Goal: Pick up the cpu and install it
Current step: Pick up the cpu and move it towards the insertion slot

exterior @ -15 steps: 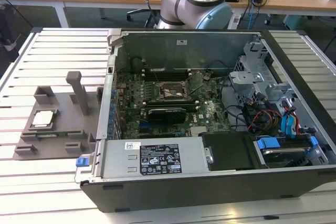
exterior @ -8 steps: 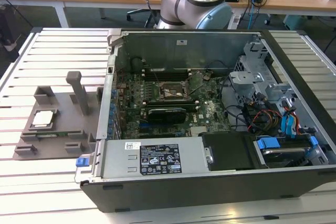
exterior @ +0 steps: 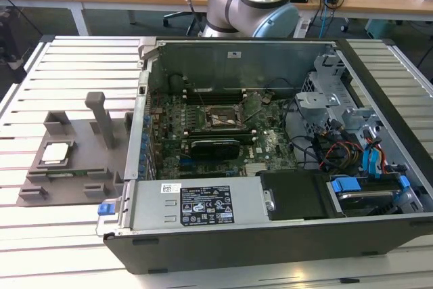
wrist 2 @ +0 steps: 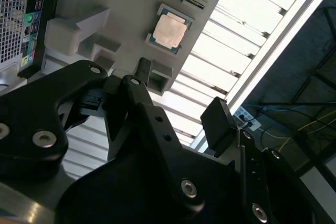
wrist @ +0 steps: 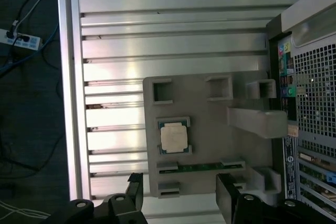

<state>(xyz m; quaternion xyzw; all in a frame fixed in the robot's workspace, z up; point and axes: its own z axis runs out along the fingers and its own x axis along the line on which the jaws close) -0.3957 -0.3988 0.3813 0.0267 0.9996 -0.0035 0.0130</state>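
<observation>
The gripper hangs above the grey tray with its fingers spread wide and nothing between them, well apart from the cpu. In the exterior view the cpu lies flat in a square recess with raised lips, on the tray's left part. An upright post stands between it and the open computer case, whose wall is just beside the tray's right edge. Bare table slats lie far and left of the tray. The cpu's top is silvery with a thin green rim.
</observation>
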